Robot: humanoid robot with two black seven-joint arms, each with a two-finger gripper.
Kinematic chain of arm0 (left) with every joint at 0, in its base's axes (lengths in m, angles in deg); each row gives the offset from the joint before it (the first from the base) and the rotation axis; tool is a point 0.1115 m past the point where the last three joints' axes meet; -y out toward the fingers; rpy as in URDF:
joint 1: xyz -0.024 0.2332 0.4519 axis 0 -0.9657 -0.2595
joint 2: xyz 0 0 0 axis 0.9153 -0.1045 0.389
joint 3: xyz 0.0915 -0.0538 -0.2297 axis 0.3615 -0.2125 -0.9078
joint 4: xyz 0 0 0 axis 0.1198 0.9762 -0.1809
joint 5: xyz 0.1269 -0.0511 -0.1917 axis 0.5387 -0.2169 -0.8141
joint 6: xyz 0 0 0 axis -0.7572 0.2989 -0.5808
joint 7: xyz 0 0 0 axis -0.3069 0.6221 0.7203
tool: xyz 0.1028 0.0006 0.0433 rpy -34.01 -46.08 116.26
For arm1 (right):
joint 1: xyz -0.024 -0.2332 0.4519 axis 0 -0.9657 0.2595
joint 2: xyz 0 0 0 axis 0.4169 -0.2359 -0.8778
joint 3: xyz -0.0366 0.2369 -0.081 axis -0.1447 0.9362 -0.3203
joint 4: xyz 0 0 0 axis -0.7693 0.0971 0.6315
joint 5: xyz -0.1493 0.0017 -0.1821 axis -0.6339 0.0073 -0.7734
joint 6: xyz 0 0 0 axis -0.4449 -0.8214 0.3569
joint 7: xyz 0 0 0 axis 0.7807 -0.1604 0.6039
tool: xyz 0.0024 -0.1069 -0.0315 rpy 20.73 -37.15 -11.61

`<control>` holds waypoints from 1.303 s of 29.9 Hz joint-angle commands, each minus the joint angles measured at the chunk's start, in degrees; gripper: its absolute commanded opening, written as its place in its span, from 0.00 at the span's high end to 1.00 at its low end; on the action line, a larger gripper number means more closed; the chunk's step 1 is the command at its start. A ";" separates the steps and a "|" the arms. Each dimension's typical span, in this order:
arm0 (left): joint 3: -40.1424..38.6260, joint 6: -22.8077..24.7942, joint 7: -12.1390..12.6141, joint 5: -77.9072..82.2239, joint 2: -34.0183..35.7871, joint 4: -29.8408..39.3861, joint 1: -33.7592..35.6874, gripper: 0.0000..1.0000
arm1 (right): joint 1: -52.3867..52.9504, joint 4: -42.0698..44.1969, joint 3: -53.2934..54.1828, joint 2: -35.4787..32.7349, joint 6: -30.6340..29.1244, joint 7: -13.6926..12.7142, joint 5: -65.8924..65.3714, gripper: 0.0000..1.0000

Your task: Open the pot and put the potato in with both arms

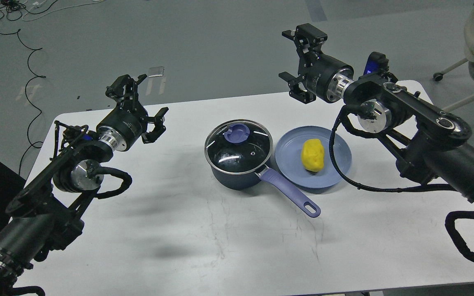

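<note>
A broad white rounded-corner desk (187, 242) carries everything; its surface shows faint cracks and scuffs toward the near edge; two black jointed arms with silver joints reach in over it, the left arm (52, 193) across the left edge, the right arm (426, 135) across the right edge and far right corner. Near the middle of the desk, a little toward the far edge, stands the small dark navy saucepan (237, 174), upright, its long lavender-purple handle (288, 192) pointing to the near right and ending in a hole; a round glass lid with a steel rim (238, 148) sits closed on it, topped by a lavender knob (238, 132). Just beside the pot, on its right and touching or nearly so, lies a flat round blue plate (331, 164); the lumpy bright yellow potato (312, 155) rests on the plate's middle. The left gripper (142, 102) hangs above the far left part of the desk, fingers spread wide, holding nothing; the right gripper (296, 57) hangs above the far edge, well apart from the pot, fingers likewise spread wide and empty.
</note>
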 commanded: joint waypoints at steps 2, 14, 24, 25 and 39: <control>0.10 -0.22 0.13 1.31 -1.09 0.00 0.33 0.02 | -0.05 0.01 -0.09 -0.21 0.17 -0.01 -0.14 0.00; 0.10 -1.36 -0.22 2.10 -1.00 -0.09 0.42 0.02 | -0.58 -0.34 -0.26 -0.47 0.00 -0.01 -0.05 0.00; -0.08 -1.80 0.31 2.10 -1.17 -0.09 0.59 0.02 | -0.67 -0.61 -0.26 -0.47 -0.09 -0.01 -0.05 0.00; -0.08 -1.80 0.40 2.10 -1.09 -0.09 0.59 0.02 | -0.67 -0.69 -0.35 -0.47 -0.09 -0.01 -0.05 0.00; -0.08 -1.89 0.40 2.10 -1.00 -0.09 0.94 0.02 | -0.67 -1.75 -0.35 -1.00 -0.09 -0.01 0.03 0.00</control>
